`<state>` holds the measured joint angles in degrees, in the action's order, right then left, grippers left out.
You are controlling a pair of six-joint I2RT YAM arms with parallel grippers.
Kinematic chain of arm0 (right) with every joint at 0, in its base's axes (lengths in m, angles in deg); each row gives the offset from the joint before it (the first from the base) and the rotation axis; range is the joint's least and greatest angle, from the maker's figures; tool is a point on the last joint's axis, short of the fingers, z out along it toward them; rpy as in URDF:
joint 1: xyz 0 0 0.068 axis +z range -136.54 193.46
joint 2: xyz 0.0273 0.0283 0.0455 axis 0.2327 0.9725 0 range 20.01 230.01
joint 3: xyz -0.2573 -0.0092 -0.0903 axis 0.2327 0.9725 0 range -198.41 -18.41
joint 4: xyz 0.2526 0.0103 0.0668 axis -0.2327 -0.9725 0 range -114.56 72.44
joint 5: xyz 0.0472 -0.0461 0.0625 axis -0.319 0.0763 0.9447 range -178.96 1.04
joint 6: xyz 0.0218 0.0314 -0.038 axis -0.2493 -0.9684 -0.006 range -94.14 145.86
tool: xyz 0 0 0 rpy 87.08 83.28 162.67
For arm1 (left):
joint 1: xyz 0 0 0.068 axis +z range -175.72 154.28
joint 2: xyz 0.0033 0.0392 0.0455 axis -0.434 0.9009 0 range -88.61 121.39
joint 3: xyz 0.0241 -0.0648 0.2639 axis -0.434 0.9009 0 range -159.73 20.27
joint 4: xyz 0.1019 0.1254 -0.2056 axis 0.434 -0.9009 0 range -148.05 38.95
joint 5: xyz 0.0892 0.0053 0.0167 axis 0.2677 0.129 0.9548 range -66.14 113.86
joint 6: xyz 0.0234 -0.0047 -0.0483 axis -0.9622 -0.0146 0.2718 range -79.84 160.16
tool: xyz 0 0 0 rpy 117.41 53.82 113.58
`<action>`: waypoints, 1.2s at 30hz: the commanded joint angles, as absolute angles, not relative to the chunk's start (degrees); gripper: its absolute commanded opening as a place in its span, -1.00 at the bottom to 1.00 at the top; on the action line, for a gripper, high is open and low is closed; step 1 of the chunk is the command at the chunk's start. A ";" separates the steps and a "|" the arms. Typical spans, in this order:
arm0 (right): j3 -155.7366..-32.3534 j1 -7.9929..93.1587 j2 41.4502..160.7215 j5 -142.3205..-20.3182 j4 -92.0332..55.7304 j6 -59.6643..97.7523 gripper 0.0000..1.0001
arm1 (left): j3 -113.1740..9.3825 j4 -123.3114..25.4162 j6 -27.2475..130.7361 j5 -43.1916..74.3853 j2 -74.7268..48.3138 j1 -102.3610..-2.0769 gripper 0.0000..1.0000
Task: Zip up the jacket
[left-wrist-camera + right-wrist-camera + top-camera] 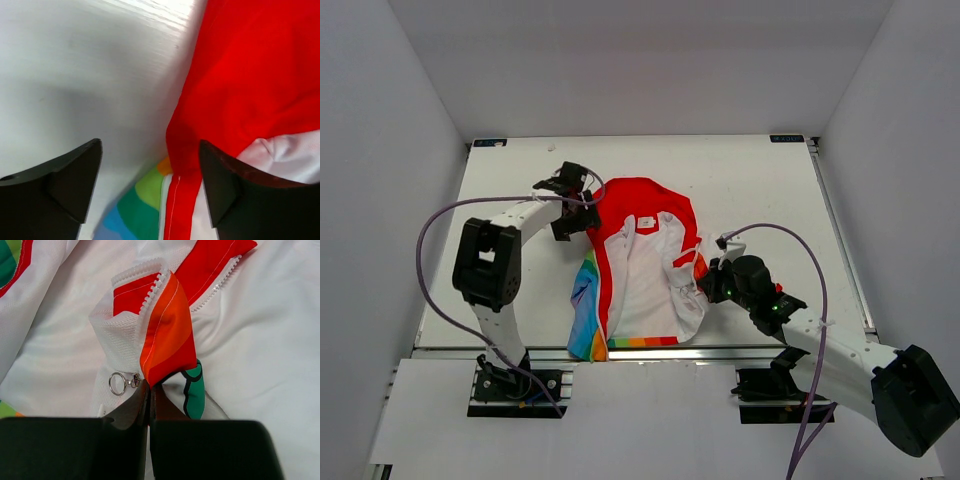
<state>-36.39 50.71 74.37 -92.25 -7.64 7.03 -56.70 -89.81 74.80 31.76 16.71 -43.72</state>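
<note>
**Top view, lower edge.** Two arm bases are bolted at the near rim of the white table. A purple cable loops beside the left arm.

**Lower right of centre.** The right gripper meets the right edge of the jacket. In the right wrist view its fingers are pressed together with no gap. They pinch a raised fold of the jacket's front edge, which is orange-red outside and white mesh inside. The zipper teeth run up the crest of this fold. The metal pull ring hangs just left of the fingertips, beside them and not between them.

**Centre.** The jacket lies open and flat on the table, white lining upward. Its hem is near the table's front rim and a rainbow-striped panel folds out at lower left.

**Upper centre.** The red hood points toward the far side of the table.

**Upper left of centre.** The left gripper sits at the hood's left border. In the left wrist view its fingers are spread wide and grasp nothing. One is over bare table and the other over red fabric.
</note>
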 commanded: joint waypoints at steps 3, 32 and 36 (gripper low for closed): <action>-37.22 50.63 74.76 -94.06 -7.45 7.75 -1.00 | -60.49 -84.63 71.46 26.68 20.90 -44.70 0.60; -37.48 50.63 68.44 -106.26 -17.46 -1.90 -1.00 | -73.14 -86.65 79.88 28.08 18.16 -62.71 -1.00; -36.52 50.63 63.35 -108.65 -24.57 -7.18 -1.00 | -79.82 -89.09 84.10 31.58 25.01 -69.04 -1.00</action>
<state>-36.39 50.71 66.53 -104.66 -19.40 -1.93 -76.00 -85.55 79.93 28.33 22.37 -65.82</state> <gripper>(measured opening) 0.012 0.019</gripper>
